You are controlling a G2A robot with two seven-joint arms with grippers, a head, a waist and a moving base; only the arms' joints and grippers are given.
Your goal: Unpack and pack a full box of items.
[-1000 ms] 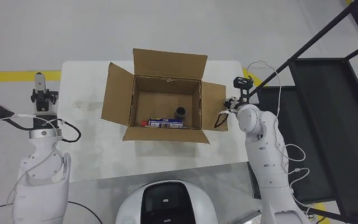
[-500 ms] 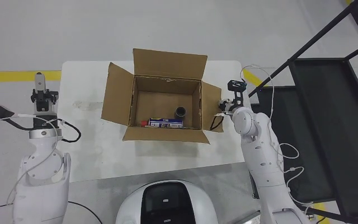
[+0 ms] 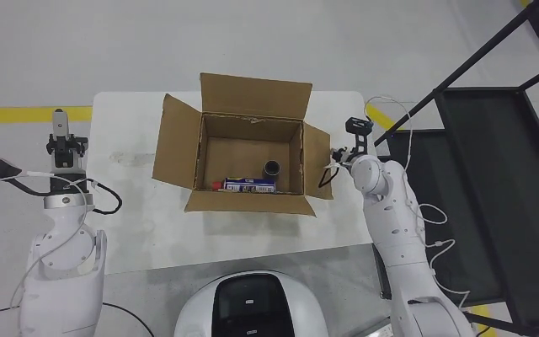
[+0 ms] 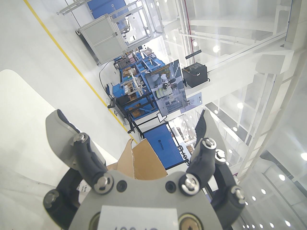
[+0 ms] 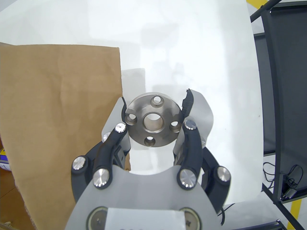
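The open cardboard box sits mid-table, all four flaps splayed outward. At 3 o'clock from the box, just past its side flap, the right gripper has its claw pinching a steel flange. This is a round disc with a centre bore and four bolt holes, and it is gripped by the rim on opposite sides. Its flat face is turned up toward the wrist, with bare white tabletop beneath it. Whether it hangs above the table or already touches it cannot be told.

Inside the box, a black cylinder stands toward 3 o'clock and a small printed carton lies against the 6 o'clock wall. At 9 o'clock, well apart from the box near the table edge, the left gripper has its claw spread wide and empty.

This looks like the unpacking half, with the flange on its way to a spot on the table. The next move calls for lowering it level beside the flap without clipping the cardboard. The claw can then spread and go back for the cylinder or carton.
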